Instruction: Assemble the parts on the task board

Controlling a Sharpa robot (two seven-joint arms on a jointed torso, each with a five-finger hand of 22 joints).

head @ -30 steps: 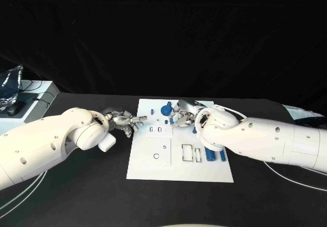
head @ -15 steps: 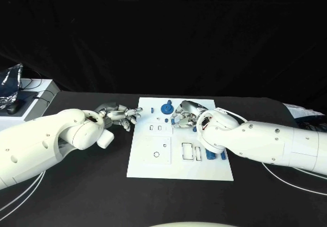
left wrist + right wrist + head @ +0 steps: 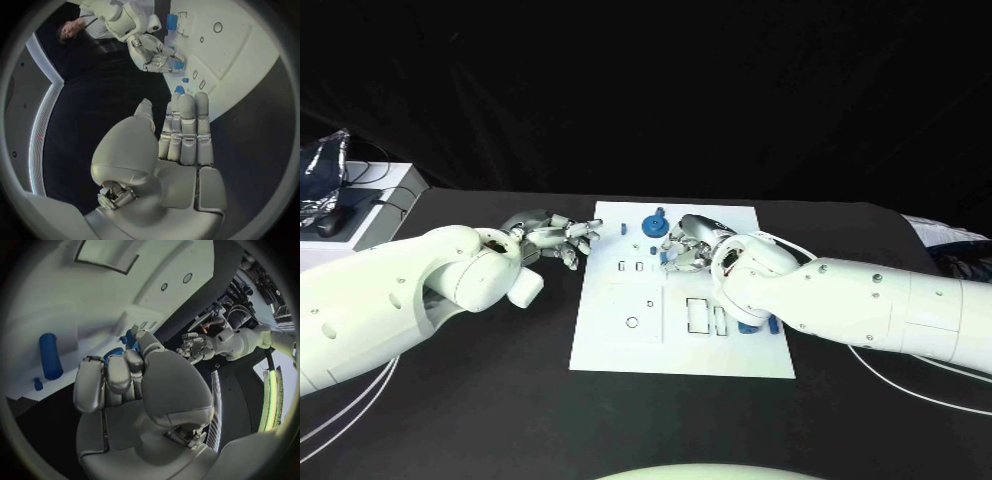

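Note:
The white task board (image 3: 632,350) lies in the middle of the black table. My right hand (image 3: 687,243) hovers over its far half with curled fingers and pinches a small blue part (image 3: 115,353) between thumb and finger; the same part (image 3: 178,65) shows at its fingertips in the left wrist view. A blue round part (image 3: 656,224) stands just beside that hand. A blue cylinder (image 3: 50,356) and a small blue peg (image 3: 39,384) lie on the board near my right arm. My left hand (image 3: 560,238) holds nothing, its fingers (image 3: 185,135) straight, just off the board's far left edge.
A white box (image 3: 365,200) with cables and a foil bag sits at the table's far left. White cables (image 3: 920,375) trail across the table under my right arm. Rectangular and round cut-outs (image 3: 633,322) mark the board's near half.
My left hand has barely moved, off the board's left edge, and its fingers have stayed straight. My right hand has stayed over the board's far half.

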